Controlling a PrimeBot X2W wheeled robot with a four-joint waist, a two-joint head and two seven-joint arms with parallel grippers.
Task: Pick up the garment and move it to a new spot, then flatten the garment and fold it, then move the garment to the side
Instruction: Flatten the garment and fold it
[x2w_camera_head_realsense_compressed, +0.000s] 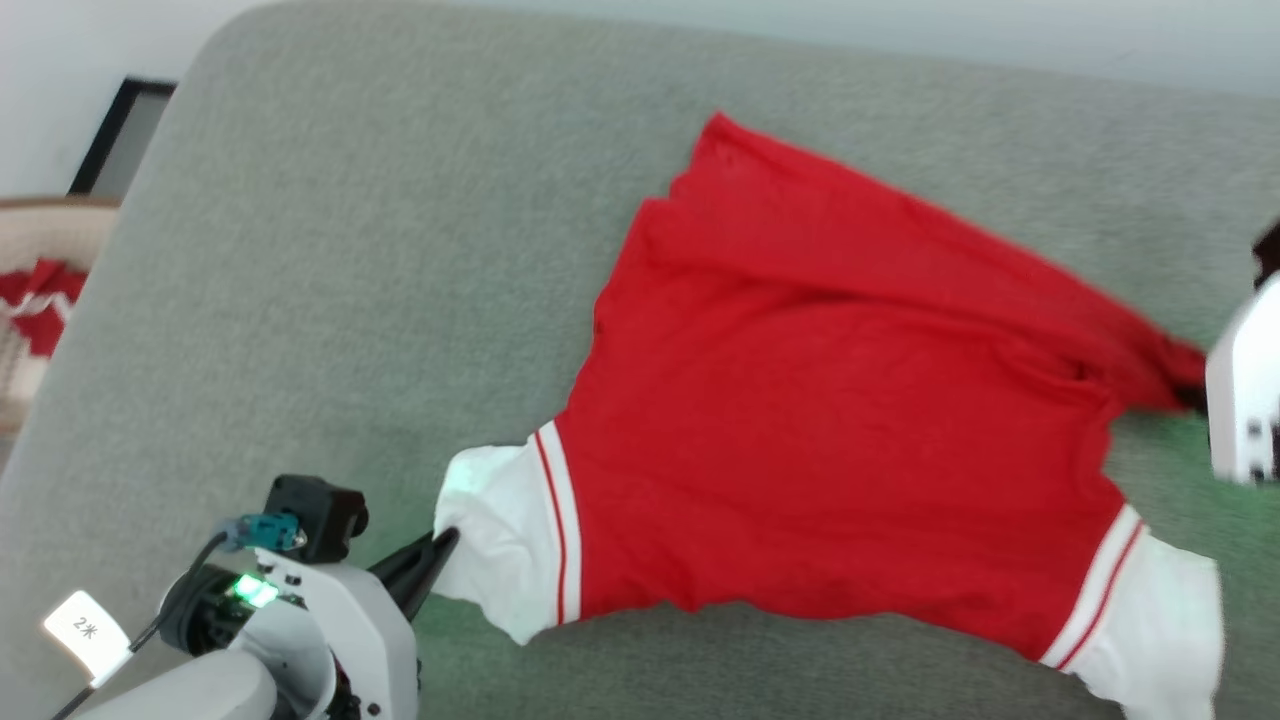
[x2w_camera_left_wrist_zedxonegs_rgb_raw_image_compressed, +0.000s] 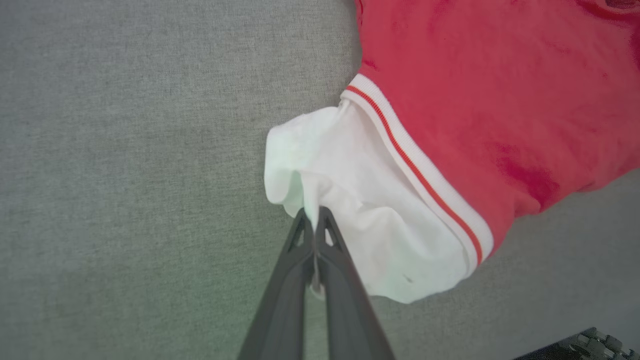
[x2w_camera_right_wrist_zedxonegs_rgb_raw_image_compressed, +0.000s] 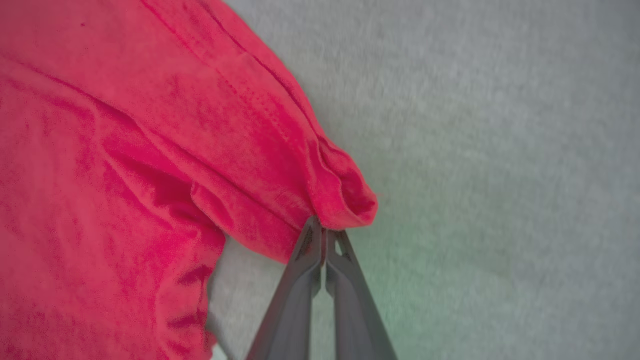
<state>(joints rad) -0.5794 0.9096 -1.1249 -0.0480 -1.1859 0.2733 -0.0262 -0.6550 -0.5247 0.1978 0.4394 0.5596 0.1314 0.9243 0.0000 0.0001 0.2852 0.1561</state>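
Observation:
The garment (x2w_camera_head_realsense_compressed: 820, 400), a large red T-shirt with white sleeves edged in thin red stripes, lies spread back-up on the grey cushioned surface (x2w_camera_head_realsense_compressed: 350, 250). My left gripper (x2w_camera_head_realsense_compressed: 447, 540) is at the lower left, shut on the edge of the white sleeve (x2w_camera_left_wrist_zedxonegs_rgb_raw_image_compressed: 350, 200); the left wrist view shows the white cloth pinched between the closed fingertips (x2w_camera_left_wrist_zedxonegs_rgb_raw_image_compressed: 313, 215). At the right edge my right gripper (x2w_camera_head_realsense_compressed: 1190, 395) is shut on a bunched red corner of the garment (x2w_camera_right_wrist_zedxonegs_rgb_raw_image_compressed: 345, 200), with the cloth drawn taut toward it. The other white sleeve (x2w_camera_head_realsense_compressed: 1150, 620) lies at the lower right.
A basket (x2w_camera_head_realsense_compressed: 40, 260) with a small red and white cloth (x2w_camera_head_realsense_compressed: 35, 300) stands beyond the surface's left edge, beside a dark framed panel (x2w_camera_head_realsense_compressed: 125, 135). Bare grey surface stretches left of and behind the garment.

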